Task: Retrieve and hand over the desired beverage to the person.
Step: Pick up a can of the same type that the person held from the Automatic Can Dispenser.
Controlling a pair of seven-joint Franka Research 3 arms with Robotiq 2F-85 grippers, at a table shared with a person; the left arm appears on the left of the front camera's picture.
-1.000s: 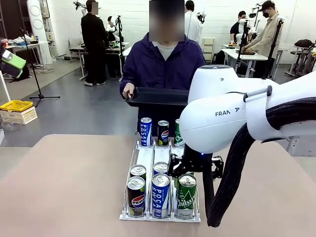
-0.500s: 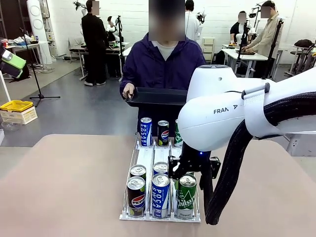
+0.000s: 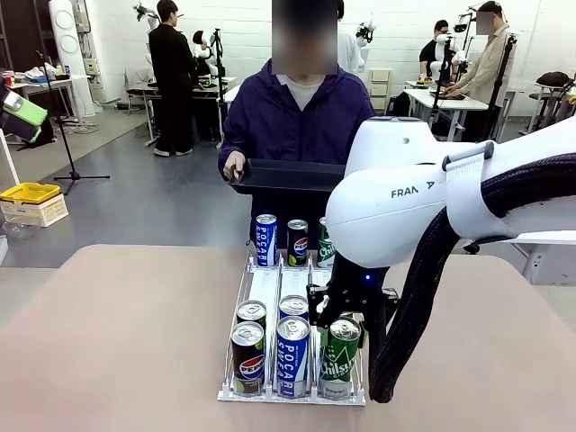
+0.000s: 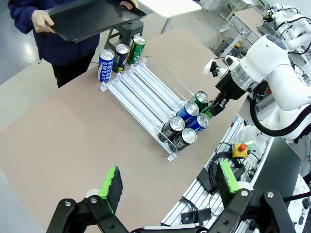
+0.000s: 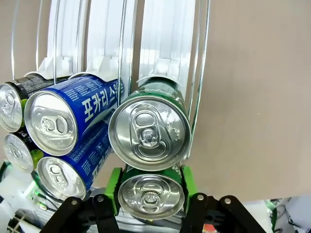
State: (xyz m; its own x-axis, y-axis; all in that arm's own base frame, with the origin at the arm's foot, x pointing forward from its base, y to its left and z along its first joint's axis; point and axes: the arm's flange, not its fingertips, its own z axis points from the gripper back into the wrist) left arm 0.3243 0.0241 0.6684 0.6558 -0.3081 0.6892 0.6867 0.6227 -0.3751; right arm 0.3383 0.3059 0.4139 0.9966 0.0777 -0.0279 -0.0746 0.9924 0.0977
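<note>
Right pincer point(image 5: 151, 185) is closed, its green pads clamping the green can point(image 5: 150, 198) at the rack's point(image 3: 266, 286) near right corner, close to the desk's point(image 3: 117, 333) near edge. A second green can point(image 5: 148, 131) sits right behind it, apparently touching. A crooked lift may drag that one or snag the wire rail. Beyond the desk's far edge the person point(image 3: 301, 117) holds a tray point(image 3: 288, 175), and a shallow grip could slip on the way across.

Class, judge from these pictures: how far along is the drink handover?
Done: the right gripper is shut on the front green can. In hand: that can, not yet out of the rack. Remaining: lift it and carry it across to the black tray the person holds. The left gripper hangs open.
</note>
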